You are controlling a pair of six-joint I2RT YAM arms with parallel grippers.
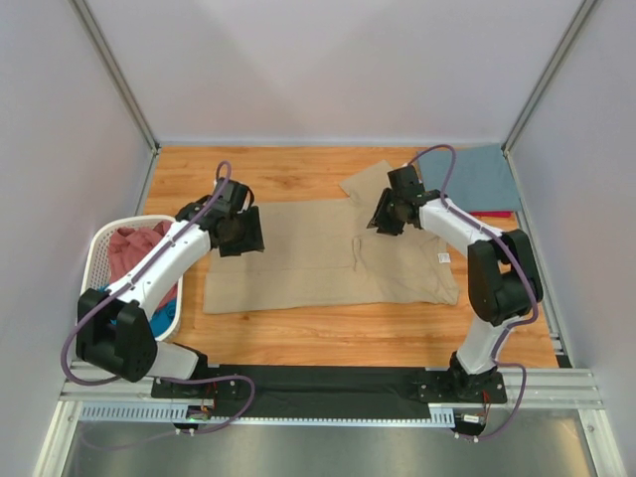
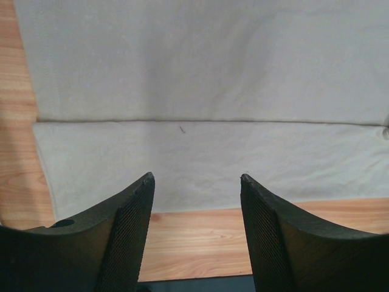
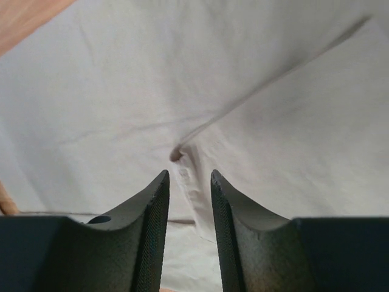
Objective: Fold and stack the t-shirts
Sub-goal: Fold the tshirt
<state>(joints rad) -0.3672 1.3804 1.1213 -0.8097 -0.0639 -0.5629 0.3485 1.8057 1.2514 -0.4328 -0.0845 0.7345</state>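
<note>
— Top view: what's in the basket (image 1: 92, 260)?
— A pink shirt (image 1: 134, 243) and a teal shirt (image 1: 166, 316). The tan shirt (image 1: 318, 263) lies flat on the table (image 1: 298, 338), its long axis left-right and its neck to the right.
— Left wrist?
— Left gripper (image 2: 196, 179) wide and empty, over tan cloth.
— Right wrist?
— Right gripper (image 3: 189, 173) narrowly parted at a cloth pucker.

We see a lab test booth: plain white walls (image 1: 328, 70) on metal posts (image 1: 117, 79), a wooden table (image 1: 298, 174), the left arm (image 1: 164, 260) and right arm (image 1: 477, 243) bolted to a rail (image 1: 571, 386).
</note>
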